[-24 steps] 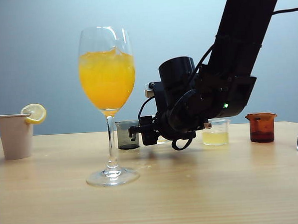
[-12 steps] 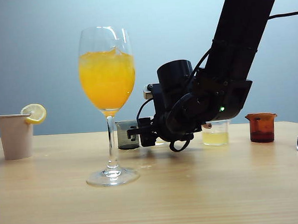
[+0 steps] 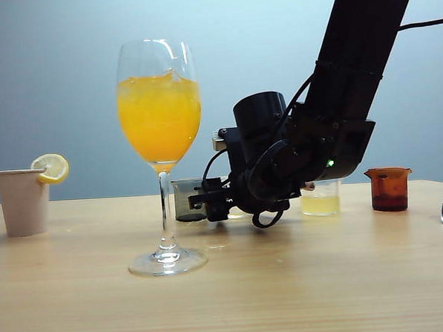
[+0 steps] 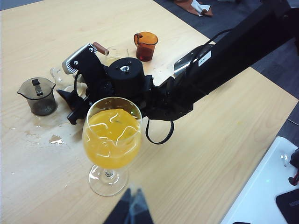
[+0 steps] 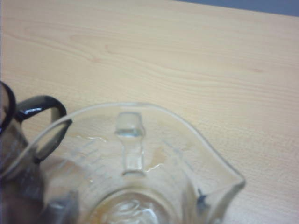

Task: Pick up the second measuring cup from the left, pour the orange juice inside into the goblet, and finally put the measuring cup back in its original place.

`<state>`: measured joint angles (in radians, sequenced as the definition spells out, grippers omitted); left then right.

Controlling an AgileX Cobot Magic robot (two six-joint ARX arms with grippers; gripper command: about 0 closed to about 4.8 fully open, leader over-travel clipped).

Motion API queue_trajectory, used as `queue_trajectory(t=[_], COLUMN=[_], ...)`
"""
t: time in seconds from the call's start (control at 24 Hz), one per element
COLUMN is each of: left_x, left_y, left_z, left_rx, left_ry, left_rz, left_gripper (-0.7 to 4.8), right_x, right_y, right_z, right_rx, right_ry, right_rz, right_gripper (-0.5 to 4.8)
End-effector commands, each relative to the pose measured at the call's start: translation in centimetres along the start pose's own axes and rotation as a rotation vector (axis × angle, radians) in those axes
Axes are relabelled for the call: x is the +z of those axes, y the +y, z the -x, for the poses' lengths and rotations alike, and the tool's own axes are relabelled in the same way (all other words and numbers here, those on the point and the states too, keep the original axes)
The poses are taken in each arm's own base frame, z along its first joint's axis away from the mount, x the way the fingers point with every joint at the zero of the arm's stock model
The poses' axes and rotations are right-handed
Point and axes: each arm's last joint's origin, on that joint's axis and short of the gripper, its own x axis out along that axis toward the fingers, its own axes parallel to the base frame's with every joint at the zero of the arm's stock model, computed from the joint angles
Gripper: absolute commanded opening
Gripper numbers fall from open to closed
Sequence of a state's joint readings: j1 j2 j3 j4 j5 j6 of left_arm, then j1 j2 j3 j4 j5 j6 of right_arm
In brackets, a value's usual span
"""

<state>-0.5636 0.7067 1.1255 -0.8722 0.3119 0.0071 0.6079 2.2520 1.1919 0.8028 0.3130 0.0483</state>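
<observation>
On the light wooden table (image 3: 346,278) (wet near the smoky cup (image 4: 39,95)), the emptied measuring cup (image 5: 135,168) stands between the right gripper's (image 3: 201,204) parted jaws beside the juice-filled goblet (image 3: 159,110); the left gripper (image 4: 131,210) is closed.

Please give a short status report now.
Right gripper low at small clear measuring cup, grip unclear. Left gripper closed. Tall stemmed goblet holds orange juice. Smoky grey cup close beside.

Measuring cup (image 5: 135,172) right of smoky cup (image 3: 186,200) (close).
</observation>
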Motion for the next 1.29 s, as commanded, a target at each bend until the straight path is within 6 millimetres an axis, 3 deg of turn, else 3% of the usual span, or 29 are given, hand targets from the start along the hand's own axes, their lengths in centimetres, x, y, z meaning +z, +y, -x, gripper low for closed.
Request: queue_trajectory(t=[0.04,0.21,0.92,1.21,1.29], left_x=[0.3,0.3,0.3,0.3,0.3], left_y=[-0.1,-0.1,-0.1,0.0,0.0], left_z=[0.2,0.2,0.2,0.2,0.2], left_rx=[-0.007,-0.007,-0.003,0.001,0.001], left_ry=[-0.019,-0.019,-0.020,-0.020,-0.020], left_rz=[-0.011,-0.011,-0.011,-0.011,-0.011], left_gripper=[-0.06,-0.06,-0.06,-0.06,-0.06], right_x=[0.4,0.5,3.0,4.5,5.1], right_y=[0.0,0.2,-0.1,-0.3,-0.4], right_z=[0.0,0.1,2.2,3.3,3.9], right_rx=[0.003,0.006,0.004,0.018,0.025], right_ry=[-0.012,-0.013,0.160,0.218,0.242], right_rz=[-0.008,-0.008,0.050,0.061,0.067], right_gripper=[3.17,3.51,3.44,3.13,2.63])
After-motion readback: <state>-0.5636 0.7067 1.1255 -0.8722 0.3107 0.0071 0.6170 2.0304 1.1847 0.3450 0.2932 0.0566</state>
